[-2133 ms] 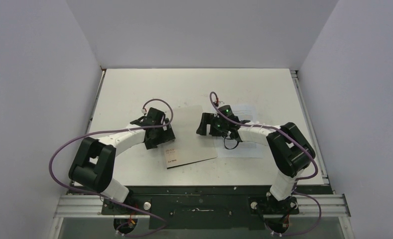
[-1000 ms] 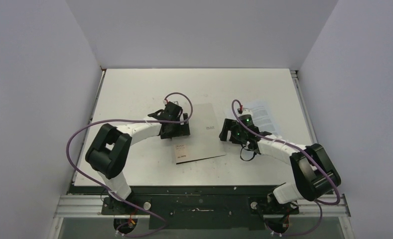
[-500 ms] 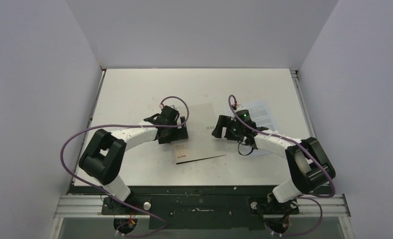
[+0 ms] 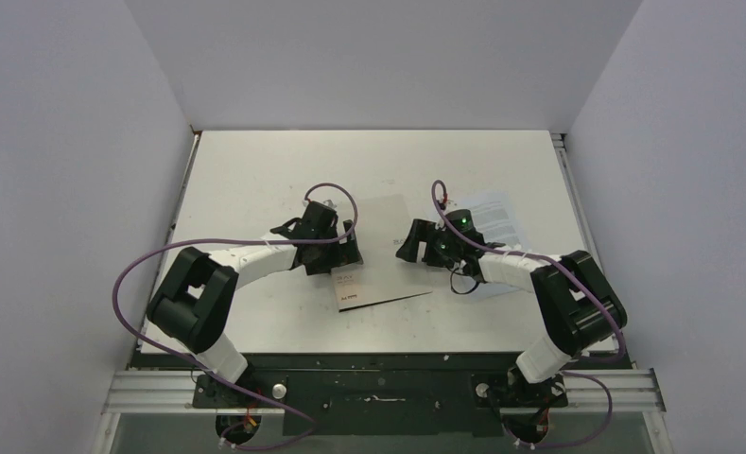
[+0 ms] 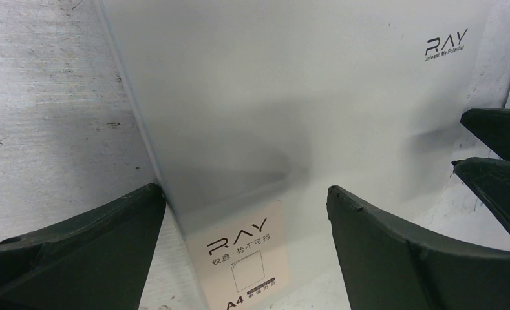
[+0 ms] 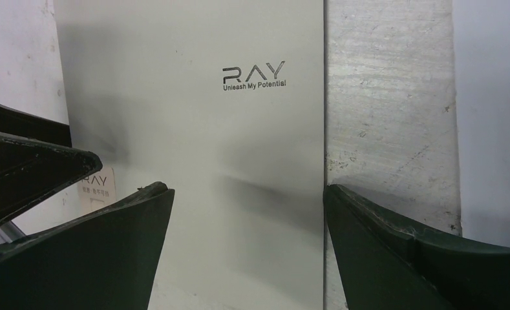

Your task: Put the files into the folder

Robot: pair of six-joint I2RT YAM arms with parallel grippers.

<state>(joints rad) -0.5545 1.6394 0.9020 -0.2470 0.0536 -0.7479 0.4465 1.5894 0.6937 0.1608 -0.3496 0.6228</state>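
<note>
Room: plain pale walls [image 4: 378, 57] closing in three sides of the table.
Table [image 4: 255, 170]: white from above; close up brushed-looking, scratched and speckled grey.
Near edge: black plate and ribbed metal rail [image 4: 378, 390] under both arm bases.
Folder [image 4: 392, 260]: closed and flat at mid-table between the two arms; smooth matte silver-grey cover, straight edges, small black "RAY" logo.
Label [image 5: 239, 258]: pale beige rectangle at the folder's near left corner, printed "RAY" and "A4".
Files [image 4: 497, 216]: thin white sheets with blocks of black text, flat on the table right of the folder, partly under the right arm.
Left jaws: spread wide, holding nothing; one finger over bare table beside the folder's left edge, the other above the cover.
Right jaws: spread wide, holding nothing; one finger above the cover, the other over bare table past the folder's right edge.
Cables [image 4: 137, 270]: glossy purple loops along each arm.
</note>
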